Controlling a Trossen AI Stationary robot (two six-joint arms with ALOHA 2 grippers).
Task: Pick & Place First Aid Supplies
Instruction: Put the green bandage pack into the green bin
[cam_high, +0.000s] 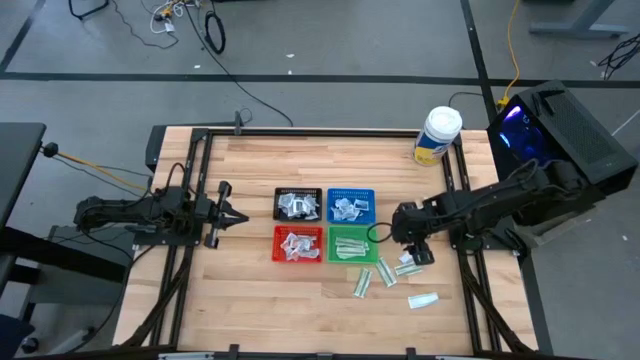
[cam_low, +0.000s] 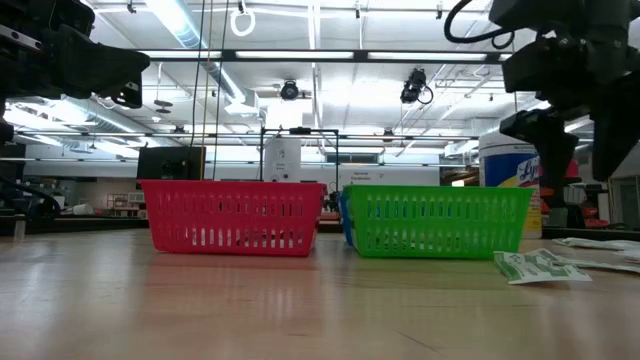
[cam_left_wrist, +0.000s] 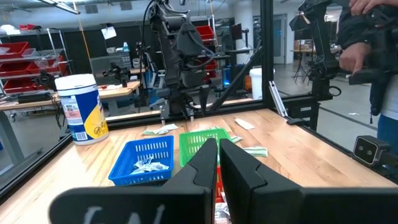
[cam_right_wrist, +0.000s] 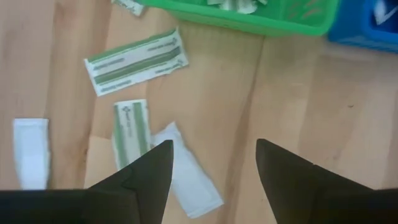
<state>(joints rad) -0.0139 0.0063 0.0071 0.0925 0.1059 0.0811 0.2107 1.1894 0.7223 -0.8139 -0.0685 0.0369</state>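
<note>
- High view: my right fingers (cam_high: 413, 250) hang right of centre in the frame, just right of the green tray (cam_high: 352, 245), over the loose packets (cam_high: 385, 275) scattered on the counter (cam_high: 250, 300) at lower right. My left fingers (cam_high: 235, 216) wait at centre left, pressed together and empty. The black tray (cam_high: 299, 204), blue tray (cam_high: 351, 205) and red tray (cam_high: 299, 244) already carry packets, so I judge most of the sorting done.
- Low view: one white-and-green packet (cam_low: 540, 266) lies flat at lower right, beside the green tray, with my right arm above it at upper right.
- Left wrist view: my left fingers close the bottom centre, tips together; the white jar (cam_left_wrist: 81, 109) stands at left, well away from the job.
- Right wrist view: my right fingers stand apart at the bottom edge, holding nothing. A plain white packet (cam_right_wrist: 186, 174) lies between and just beyond them, overlapping a narrow green-striped packet (cam_right_wrist: 132, 134); a longer striped packet (cam_right_wrist: 135, 61) lies upper left.
- To do this well, I think I should come down straight over one packet only, straddle its narrow width, and keep off its overlapping neighbour.
</note>
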